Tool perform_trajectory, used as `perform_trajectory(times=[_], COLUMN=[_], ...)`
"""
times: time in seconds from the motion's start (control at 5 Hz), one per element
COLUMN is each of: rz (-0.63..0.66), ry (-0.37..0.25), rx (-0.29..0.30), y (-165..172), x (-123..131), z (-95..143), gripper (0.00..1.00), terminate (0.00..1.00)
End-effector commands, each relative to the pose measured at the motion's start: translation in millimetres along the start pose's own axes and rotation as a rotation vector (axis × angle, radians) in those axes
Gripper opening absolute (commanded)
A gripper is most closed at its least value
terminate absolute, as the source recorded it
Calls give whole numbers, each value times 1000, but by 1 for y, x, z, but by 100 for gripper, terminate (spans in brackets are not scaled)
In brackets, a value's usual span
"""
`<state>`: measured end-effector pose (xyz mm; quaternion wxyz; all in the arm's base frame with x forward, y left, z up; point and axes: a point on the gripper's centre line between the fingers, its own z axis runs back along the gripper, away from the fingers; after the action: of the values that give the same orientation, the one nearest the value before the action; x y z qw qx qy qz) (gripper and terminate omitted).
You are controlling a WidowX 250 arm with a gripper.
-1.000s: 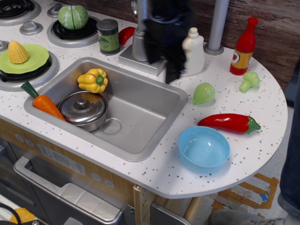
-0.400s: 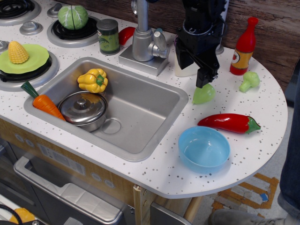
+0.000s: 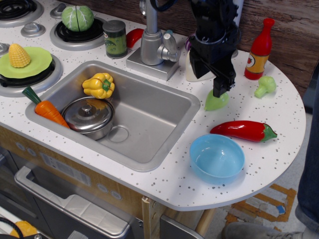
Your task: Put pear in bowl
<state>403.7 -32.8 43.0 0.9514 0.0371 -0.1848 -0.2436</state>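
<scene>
My gripper (image 3: 218, 85) hangs directly over the pear (image 3: 216, 102), covering its top; its jaws are open. A red chili pepper separates the pear from the bowl (image 3: 217, 158) near the front edge.

No words, brand names or numbers can be read anywhere. The green can (image 3: 115, 38) behind the sink wears a printed label, but its markings are too small to make out. The red bottle (image 3: 258, 50) carries a round yellow-and-white emblem on its front, with nothing legible on it.
</scene>
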Motion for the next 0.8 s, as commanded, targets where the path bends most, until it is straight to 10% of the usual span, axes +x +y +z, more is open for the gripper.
perform_trajectory(times=[0.0,0.4,0.6], rz=[-1,30,92], ry=[-53,-102,-106], rx=[3,-10,-26], y=[-1,-4,-2], x=[7,-5,-5], z=[1,-23,-27], gripper=[100,100,0], terminate=[0,0,0])
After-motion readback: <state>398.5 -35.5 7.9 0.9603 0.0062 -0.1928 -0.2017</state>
